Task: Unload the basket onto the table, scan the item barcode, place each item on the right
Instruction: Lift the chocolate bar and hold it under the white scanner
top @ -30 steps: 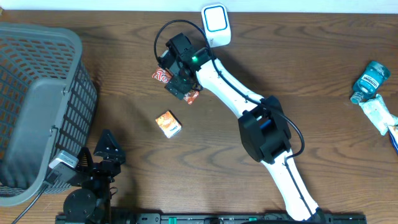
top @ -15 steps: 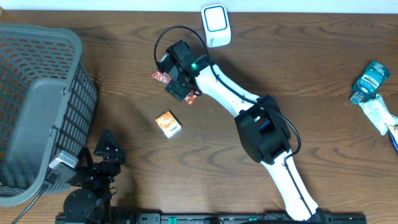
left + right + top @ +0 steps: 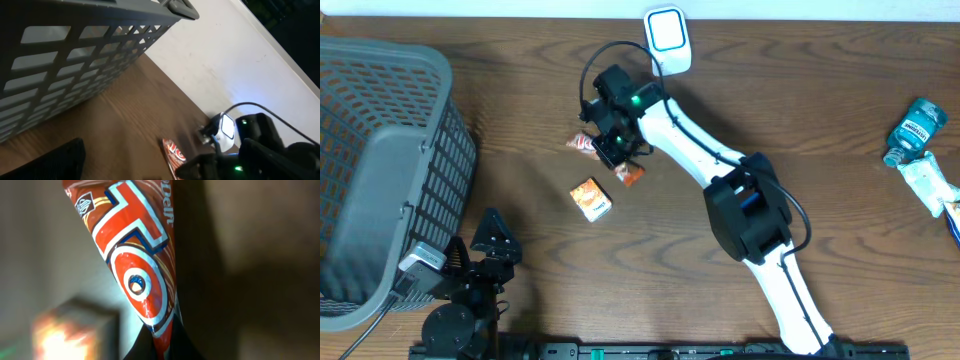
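R gripper (image 3: 610, 142) is the farther one; L gripper (image 3: 492, 232) sits wide open at the near-left edge, well apart. Scanner (image 3: 667, 38) is far and slightly right of R gripper. R fingers are clamped on the wrapper (image 3: 630, 175) mid-table, its long axis running far-left to near-right across them.

Overhead top-down; wrists oblique, wrapper (image 3: 582, 143) shared

Your overhead view is evenly lit and sharp; shadows on the desk (image 3: 820, 120) are soft. Your left wrist view is dim, the basket (image 3: 60, 15) soft-focused. Right wrist: glare streaks on the wrapper (image 3: 137, 277); the box (image 3: 75, 330) and background are blurred.
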Controlling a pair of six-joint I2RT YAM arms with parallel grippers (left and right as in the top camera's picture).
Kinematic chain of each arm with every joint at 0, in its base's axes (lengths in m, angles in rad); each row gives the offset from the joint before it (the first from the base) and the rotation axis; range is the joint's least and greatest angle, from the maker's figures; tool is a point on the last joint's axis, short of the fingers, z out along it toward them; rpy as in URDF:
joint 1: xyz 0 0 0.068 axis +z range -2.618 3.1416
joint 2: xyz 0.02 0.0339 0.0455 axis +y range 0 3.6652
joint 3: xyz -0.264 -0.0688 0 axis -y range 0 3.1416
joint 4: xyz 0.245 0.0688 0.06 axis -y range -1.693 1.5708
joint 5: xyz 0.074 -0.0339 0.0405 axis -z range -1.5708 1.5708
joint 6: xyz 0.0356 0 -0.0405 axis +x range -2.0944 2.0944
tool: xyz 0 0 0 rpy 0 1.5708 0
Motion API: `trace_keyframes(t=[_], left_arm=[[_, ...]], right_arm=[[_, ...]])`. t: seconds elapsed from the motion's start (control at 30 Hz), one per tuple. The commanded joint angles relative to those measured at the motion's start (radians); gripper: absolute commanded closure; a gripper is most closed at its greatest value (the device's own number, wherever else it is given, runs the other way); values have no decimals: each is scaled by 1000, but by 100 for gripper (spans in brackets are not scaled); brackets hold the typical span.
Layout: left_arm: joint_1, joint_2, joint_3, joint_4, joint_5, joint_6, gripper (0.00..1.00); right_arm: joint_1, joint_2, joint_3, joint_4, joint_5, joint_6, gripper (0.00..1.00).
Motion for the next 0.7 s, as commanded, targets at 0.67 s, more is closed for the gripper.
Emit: trace_keyframes(t=[0.67], left_arm=[[-5,-6,-2,2,-13,-5,2]], right_arm=[[-229,-187,47,-621,-980,207,99]])
